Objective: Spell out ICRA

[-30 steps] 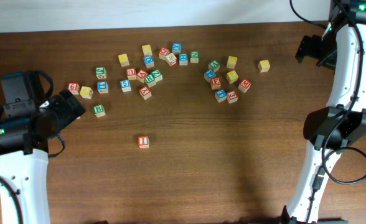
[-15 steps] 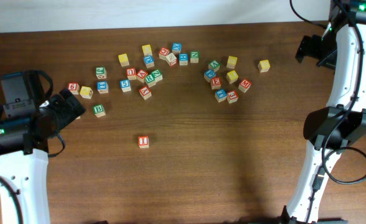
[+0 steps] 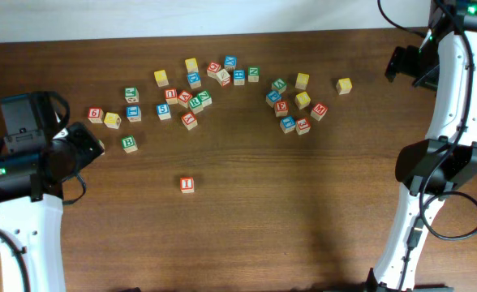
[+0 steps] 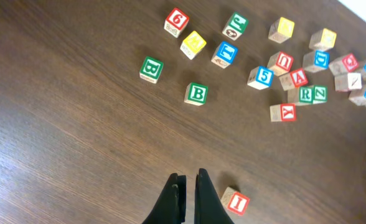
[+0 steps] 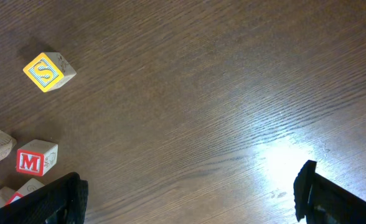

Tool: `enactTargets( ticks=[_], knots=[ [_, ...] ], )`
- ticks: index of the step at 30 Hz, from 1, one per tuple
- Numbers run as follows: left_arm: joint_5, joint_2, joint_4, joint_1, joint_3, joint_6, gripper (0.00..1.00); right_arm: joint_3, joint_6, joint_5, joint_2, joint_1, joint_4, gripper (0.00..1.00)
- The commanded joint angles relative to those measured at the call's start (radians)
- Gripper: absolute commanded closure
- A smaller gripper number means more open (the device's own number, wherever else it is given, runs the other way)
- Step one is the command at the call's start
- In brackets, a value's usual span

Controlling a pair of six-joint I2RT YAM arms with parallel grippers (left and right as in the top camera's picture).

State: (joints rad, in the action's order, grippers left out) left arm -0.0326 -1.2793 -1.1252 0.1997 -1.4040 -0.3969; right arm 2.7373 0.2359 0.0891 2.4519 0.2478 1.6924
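Note:
The red I cube (image 3: 187, 185) (image 4: 235, 201) lies alone on the wooden table, just right of my left gripper's tips in the wrist view. My left gripper (image 4: 187, 178) (image 3: 93, 143) is shut on nothing, hovering over bare wood at the left. The red A cube (image 4: 298, 78) (image 3: 184, 98) and the green R cube (image 4: 305, 94) (image 3: 195, 104) sit together in the left cluster. Several yellow cubes are scattered around; I cannot read which one carries the C. My right gripper (image 5: 189, 193) (image 3: 394, 63) stands wide open over bare wood at the far right.
A right cluster of letter cubes (image 3: 291, 104) includes a red M (image 5: 32, 162) and a yellow S (image 5: 46, 71) (image 3: 344, 85). Green B cubes (image 4: 197, 94) (image 4: 150, 68) and a red 6 (image 4: 177, 20) lie near the left arm.
My left gripper has closed from open, with nothing in it. The cubes and the right arm have not moved.

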Motion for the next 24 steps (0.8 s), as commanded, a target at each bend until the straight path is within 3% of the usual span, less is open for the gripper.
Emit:
enactTargets(
  ticks=[1,12,24],
  knots=[
    [0.018,-0.005,-0.033,0.006,-0.040,0.072,1.00,-0.005,0.009,-0.002,-0.010,-0.005,0.002,0.02],
    [0.018,-0.229,-0.403,-0.023,-0.501,0.089,1.00,-0.005,0.009,-0.002,-0.010,-0.005,0.002,0.02],
    [0.056,-0.264,-0.452,-0.191,-0.529,0.088,0.98,-0.005,0.009,-0.002,-0.010,-0.005,0.002,0.02]
  ],
)
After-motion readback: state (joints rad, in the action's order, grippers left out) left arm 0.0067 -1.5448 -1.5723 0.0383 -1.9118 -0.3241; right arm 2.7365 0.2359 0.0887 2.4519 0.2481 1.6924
